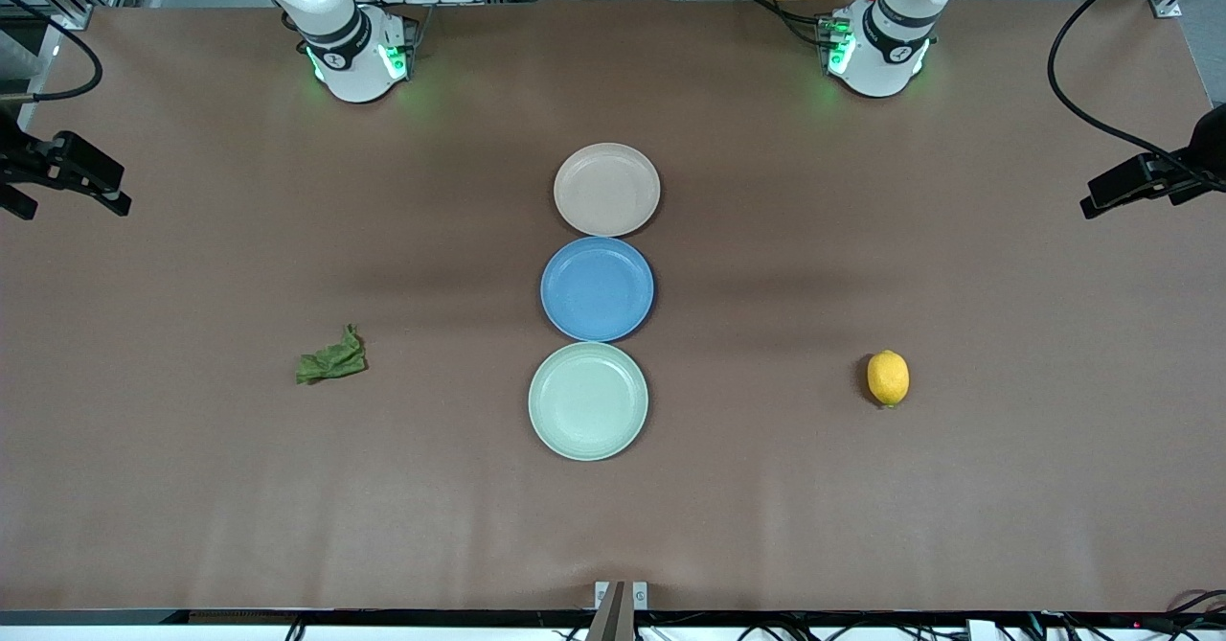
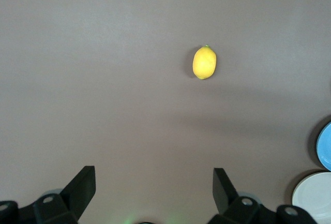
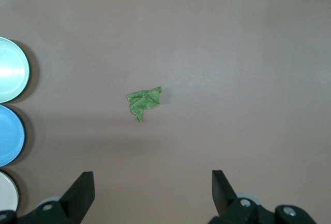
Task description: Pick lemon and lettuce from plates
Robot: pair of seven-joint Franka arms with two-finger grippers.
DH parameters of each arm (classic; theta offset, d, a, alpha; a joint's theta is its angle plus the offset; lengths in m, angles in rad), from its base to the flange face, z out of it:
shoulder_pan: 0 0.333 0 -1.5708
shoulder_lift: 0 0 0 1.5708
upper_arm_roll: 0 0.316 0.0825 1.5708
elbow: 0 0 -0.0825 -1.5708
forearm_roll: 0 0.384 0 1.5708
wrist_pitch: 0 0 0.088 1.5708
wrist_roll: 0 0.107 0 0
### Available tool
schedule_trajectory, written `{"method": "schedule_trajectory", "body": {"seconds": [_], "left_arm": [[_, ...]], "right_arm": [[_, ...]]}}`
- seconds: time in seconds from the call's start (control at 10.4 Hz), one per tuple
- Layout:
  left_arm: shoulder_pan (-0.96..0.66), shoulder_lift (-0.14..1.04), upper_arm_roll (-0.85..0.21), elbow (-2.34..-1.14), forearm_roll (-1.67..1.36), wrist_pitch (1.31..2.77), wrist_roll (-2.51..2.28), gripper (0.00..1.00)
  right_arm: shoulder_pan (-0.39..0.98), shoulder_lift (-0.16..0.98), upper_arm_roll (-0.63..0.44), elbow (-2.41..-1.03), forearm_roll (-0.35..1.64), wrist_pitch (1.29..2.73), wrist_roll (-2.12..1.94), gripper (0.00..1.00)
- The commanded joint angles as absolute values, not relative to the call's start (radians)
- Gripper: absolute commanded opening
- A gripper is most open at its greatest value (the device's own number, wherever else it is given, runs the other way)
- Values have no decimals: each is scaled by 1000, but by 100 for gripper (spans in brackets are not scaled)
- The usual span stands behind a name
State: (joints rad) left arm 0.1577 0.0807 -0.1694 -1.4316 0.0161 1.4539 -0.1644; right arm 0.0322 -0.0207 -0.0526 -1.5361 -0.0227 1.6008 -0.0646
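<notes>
The lemon [image 1: 888, 377] lies on the bare table toward the left arm's end, also in the left wrist view [image 2: 204, 62]. The lettuce [image 1: 331, 357] lies on the table toward the right arm's end, also in the right wrist view [image 3: 144, 102]. The beige-pink plate [image 1: 606, 190] and the mint green plate [image 1: 587, 400] are both empty. My left gripper [image 2: 154, 185] is open and empty, high over the table short of the lemon. My right gripper [image 3: 153, 188] is open and empty, high over the table short of the lettuce. Both grippers show in the front view.
A blue plate [image 1: 597, 288] lies between the two task plates, the three in a row down the table's middle. Black grippers hang over both table ends [image 1: 67, 170] [image 1: 1149, 179]. The arm bases [image 1: 354, 52] [image 1: 876, 42] stand along the table's edge farthest from the front camera.
</notes>
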Motion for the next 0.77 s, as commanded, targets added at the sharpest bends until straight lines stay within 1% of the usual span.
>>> {"method": "schedule_trajectory", "body": {"seconds": [0.0,0.68], "left_arm": [[160,69,-173,-1433,9,1439,-160,100],[163,67,-170,-1431,9,1439,-149,100]], "right_arm": [[6,-41,-43,-1543,-28,1595,-49,100],[12,-28,-43,-1534,-28,1598,-48,100]]}}
